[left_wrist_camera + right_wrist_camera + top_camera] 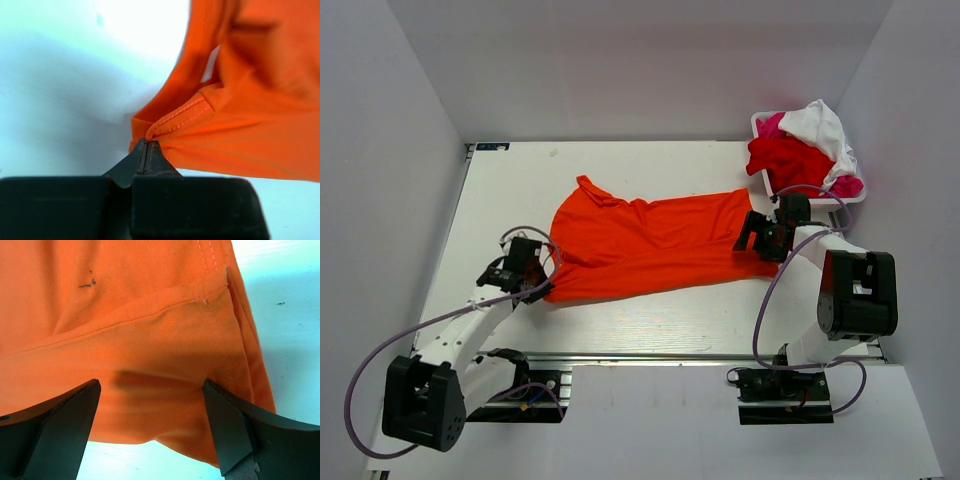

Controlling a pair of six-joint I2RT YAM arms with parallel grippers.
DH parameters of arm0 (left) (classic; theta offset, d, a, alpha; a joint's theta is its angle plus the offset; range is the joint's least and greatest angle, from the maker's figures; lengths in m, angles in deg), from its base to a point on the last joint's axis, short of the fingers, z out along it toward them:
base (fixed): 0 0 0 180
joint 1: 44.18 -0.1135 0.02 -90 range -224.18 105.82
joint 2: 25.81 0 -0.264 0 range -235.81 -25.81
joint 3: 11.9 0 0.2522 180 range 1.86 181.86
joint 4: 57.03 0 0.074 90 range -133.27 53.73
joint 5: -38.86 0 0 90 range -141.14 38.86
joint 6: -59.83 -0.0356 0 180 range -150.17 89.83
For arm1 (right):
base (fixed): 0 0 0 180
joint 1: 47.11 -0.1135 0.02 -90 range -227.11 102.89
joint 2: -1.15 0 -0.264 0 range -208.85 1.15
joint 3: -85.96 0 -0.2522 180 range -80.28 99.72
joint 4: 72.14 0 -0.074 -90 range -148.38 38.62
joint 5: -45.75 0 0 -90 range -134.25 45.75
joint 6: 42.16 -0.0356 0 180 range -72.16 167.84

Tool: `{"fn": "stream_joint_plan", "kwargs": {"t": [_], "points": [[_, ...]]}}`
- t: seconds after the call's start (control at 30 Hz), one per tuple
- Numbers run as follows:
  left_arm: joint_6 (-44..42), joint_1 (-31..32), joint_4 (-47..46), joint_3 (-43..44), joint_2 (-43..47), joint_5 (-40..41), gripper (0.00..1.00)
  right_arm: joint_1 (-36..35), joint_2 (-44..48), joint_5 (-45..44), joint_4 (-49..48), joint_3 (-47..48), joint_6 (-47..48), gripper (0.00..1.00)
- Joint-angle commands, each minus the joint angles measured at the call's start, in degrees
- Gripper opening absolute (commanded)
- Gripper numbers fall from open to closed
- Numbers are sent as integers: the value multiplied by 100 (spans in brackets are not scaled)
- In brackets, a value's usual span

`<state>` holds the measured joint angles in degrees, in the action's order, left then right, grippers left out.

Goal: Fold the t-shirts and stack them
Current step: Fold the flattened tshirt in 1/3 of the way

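Orange t-shirt (650,245) lying across middle of surface (500,190), not yet folded. Left end effector (147,145) clamped on stitched edge, probably sleeve. Right end effector (150,390) spread wide over hem corner, gripping nothing. Step: flattening. Next: left opens and lets go, right stays open and still.

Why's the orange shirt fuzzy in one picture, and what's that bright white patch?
Left wrist view: the orange t-shirt sits close, so its upper folds blur, and glare washes out the table. Right wrist view: stitching is sharp, with a shadow by the right gripper. Top view: evenly lit.
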<state>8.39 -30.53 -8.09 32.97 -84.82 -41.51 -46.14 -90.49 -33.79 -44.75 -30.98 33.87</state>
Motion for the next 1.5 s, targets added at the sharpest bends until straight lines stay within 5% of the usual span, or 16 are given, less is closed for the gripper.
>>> {"fn": "stream_joint_plan", "kwargs": {"t": [0.0,0.23,0.43,0.57,0.6,0.7,0.87,1.13,1.47], "points": [[46,15,594,771,293,654,0,87,-197,-343,509,-113,106,90],[633,15,1666,835,-224,646,0,79,-232,-255,536,-140,123,90],[881,15,2002,835,-1542,206,1,70,-232,-272,597,-114,115,90],[881,15,2107,983,-1887,284,53,70,-153,-202,562,-122,193,90],[881,15,2168,1150,-1817,355,74,61,-127,-115,545,-140,220,90],[758,15,2257,1651,-1335,627,100,52,136,105,404,-218,334,90],[31,15,1319,2425,-859,515,100,26,418,307,246,-289,440,90],[-1035,68,-265,2917,-1938,-1752,100,26,418,501,70,-395,519,90],[-1290,419,-197,3076,-3029,-2019,100,35,366,369,96,-360,493,90]]}}
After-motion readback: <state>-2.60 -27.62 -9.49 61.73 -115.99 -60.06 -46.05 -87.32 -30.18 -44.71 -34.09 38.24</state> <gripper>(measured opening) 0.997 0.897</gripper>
